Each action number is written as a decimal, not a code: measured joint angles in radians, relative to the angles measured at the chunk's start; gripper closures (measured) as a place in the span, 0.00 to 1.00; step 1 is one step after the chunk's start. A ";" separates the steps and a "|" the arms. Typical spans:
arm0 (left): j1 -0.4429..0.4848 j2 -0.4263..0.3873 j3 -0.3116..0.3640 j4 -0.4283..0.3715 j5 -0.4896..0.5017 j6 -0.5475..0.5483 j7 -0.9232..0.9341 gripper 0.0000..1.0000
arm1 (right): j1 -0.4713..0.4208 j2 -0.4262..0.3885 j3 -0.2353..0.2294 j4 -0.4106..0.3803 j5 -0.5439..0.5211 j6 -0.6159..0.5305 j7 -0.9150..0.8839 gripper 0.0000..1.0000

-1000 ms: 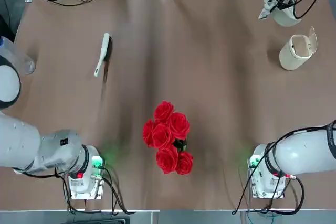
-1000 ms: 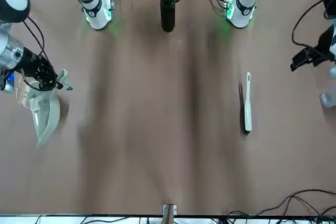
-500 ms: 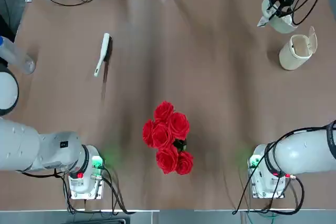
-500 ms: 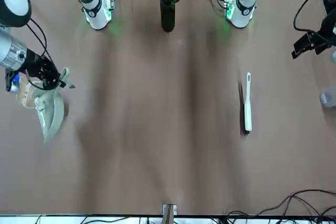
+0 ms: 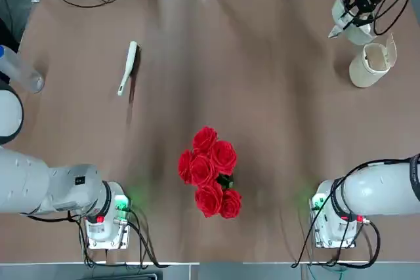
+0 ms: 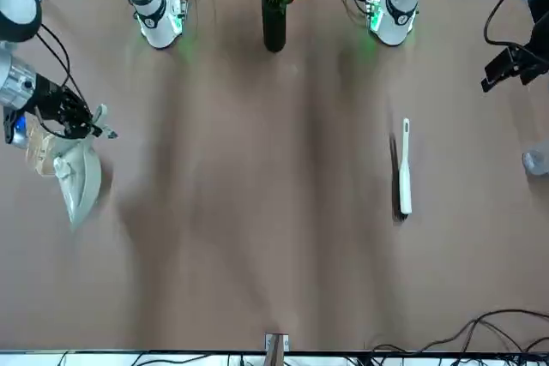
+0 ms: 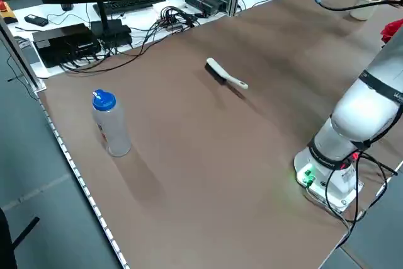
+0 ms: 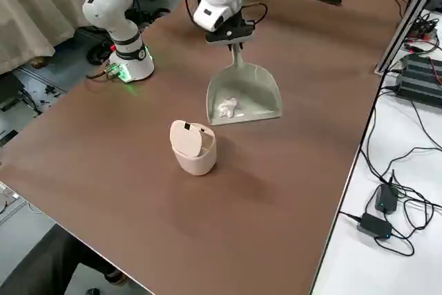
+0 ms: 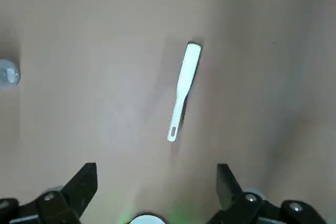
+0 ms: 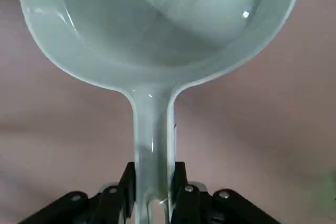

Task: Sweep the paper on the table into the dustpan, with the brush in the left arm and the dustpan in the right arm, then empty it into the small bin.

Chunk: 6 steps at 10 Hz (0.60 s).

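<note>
Paper (image 8: 227, 107) sits in the dustpan (image 8: 245, 94), carried beside the small bin (image 8: 193, 147).
Right gripper (image 10: 152, 190) clamps the dustpan's handle; emptying looks next: lift and tip over the bin (lid flap raised). Left gripper (image 9: 156, 178) hangs open, brush (image 5: 128, 67) lying well apart.

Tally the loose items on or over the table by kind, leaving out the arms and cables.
Brush: 1
Dustpan: 1
Paper ball: 1
Small bin: 1
Rose bunch: 1
Bottle: 1
Total: 6
</note>
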<state>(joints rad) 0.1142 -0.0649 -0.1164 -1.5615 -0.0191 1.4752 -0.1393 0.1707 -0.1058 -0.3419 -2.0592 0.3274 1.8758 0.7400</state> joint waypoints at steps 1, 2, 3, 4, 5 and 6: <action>-0.001 0.001 -0.007 0.000 0.000 -0.001 0.000 0.00 | -0.016 -0.002 0.000 0.000 0.000 -0.008 -0.011 0.67; -0.001 0.001 -0.023 0.000 0.007 -0.001 -0.001 0.00 | -0.024 -0.004 -0.001 -0.001 0.000 -0.016 -0.025 0.67; -0.003 0.001 -0.033 0.002 0.028 -0.001 -0.002 0.00 | -0.025 -0.005 0.000 -0.004 0.000 -0.019 -0.030 0.67; -0.005 0.001 -0.038 0.003 0.049 -0.001 -0.002 0.00 | -0.026 -0.007 0.000 -0.010 0.000 -0.022 -0.048 0.67; -0.007 0.001 -0.045 0.003 0.057 -0.001 -0.002 0.00 | -0.031 -0.012 -0.001 -0.023 0.000 -0.022 -0.067 0.67; -0.007 0.001 -0.057 0.003 0.062 -0.001 -0.003 0.00 | -0.038 -0.021 -0.001 -0.040 0.000 -0.023 -0.081 0.67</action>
<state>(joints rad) 0.1074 -0.0642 -0.1738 -1.5581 0.0432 1.4742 -0.1420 0.1325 -0.1263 -0.3428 -2.0989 0.3276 1.8531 0.6589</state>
